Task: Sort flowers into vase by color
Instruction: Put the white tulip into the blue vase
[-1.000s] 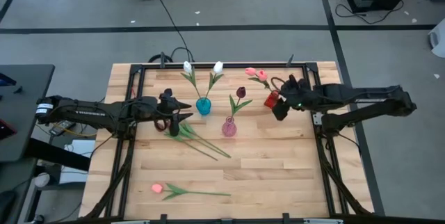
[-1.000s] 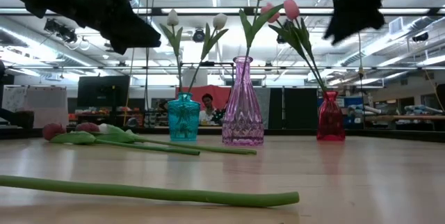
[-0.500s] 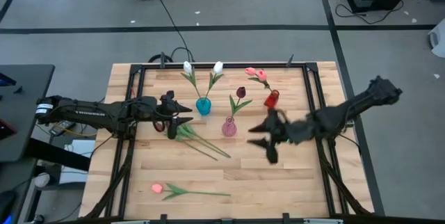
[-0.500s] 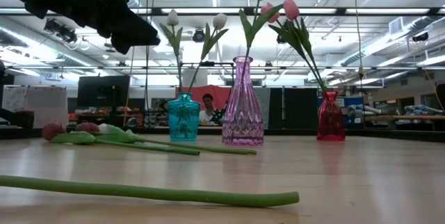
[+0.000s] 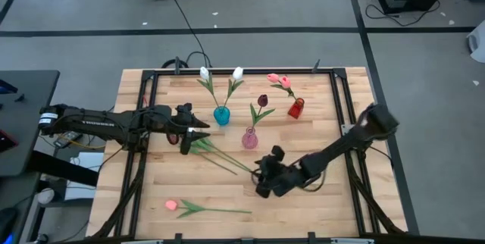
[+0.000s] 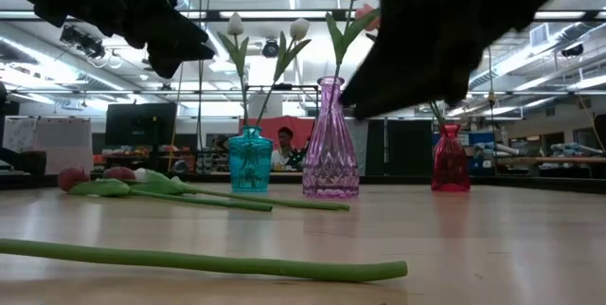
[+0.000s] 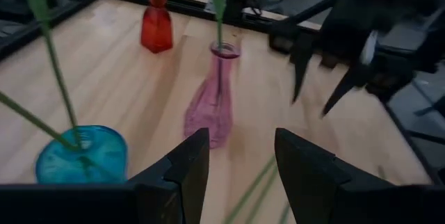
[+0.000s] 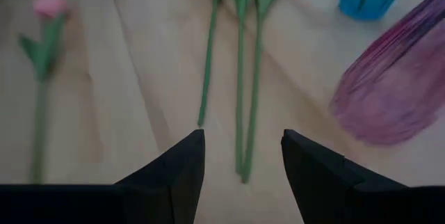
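Note:
Three tulips lie in a bunch [image 5: 216, 153] on the table, stems side by side [image 8: 240, 78], heads [image 6: 95, 176] toward the left arm. One pink tulip [image 5: 171, 205] lies alone near the near edge [image 8: 47, 5]. The blue vase [image 5: 221, 115] holds two white tulips, the purple vase [image 5: 249, 139] a maroon one, the red vase [image 5: 295, 108] pink ones. My left gripper [image 5: 189, 134] hangs open above the bunch's heads [image 7: 242, 161]. My right gripper [image 5: 262, 183] is open just above the bunch's stem ends [image 8: 243, 154], touching nothing.
The three vases stand in a row across the far half of the table, close behind both grippers; the purple vase [image 8: 396, 99] is nearest my right gripper. A dark frame [image 5: 341, 115] borders the table. Bare wood lies at the near right [image 5: 318, 214].
My right arm has swung from beside the red vase toward the near edge and the table's left, coming down low over the stem ends of the lying bunch. The flowers and vases have stayed put.

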